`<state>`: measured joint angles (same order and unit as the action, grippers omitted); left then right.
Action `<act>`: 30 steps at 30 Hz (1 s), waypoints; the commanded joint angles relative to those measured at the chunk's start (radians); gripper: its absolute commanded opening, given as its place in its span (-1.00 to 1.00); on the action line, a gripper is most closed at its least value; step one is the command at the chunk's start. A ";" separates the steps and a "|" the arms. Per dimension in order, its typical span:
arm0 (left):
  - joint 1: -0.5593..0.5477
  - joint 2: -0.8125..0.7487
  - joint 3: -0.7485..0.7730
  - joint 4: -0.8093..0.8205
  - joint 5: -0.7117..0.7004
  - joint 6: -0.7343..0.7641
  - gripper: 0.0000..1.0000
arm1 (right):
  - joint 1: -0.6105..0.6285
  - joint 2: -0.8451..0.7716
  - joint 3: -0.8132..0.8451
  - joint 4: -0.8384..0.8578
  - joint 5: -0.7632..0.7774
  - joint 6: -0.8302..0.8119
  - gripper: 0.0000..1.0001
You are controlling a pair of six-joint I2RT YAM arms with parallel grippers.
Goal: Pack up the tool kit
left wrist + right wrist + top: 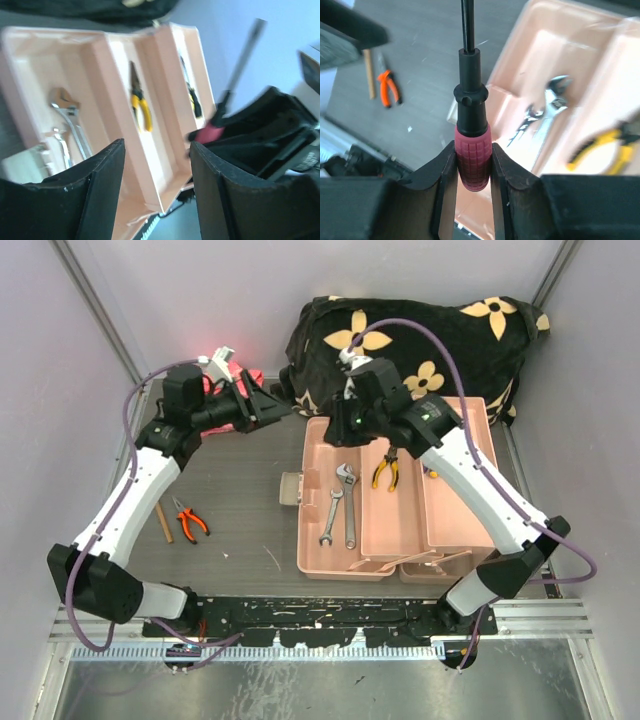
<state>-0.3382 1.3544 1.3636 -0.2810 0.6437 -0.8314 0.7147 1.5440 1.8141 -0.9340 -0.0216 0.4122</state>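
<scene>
My right gripper is shut on the dark pink ribbed handle of a screwdriver, whose black shaft points away from the wrist. It hangs above the left end of the open salmon-pink toolbox. My left gripper is open with nothing between its fingers, and it faces the screwdriver from the left. In the top view the left gripper and the right gripper are close together at the box's far left corner. Two silver wrenches lie in the box, and yellow-handled pliers lie in a tray.
Orange-handled pliers and a wooden-handled tool lie on the table left of the box. A bright pink bag sits at the back left. Black fabric with yellow flowers is heaped behind the box.
</scene>
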 commanded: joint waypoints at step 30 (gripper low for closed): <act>0.241 -0.121 -0.021 -0.688 -0.364 0.505 0.06 | -0.666 -0.252 -0.283 -0.370 0.368 -0.231 -0.98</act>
<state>-0.1024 1.2728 1.3476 -0.8921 0.3653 -0.3962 0.0662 1.2957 1.5219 -1.3254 0.3210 0.2039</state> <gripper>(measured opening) 0.534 0.329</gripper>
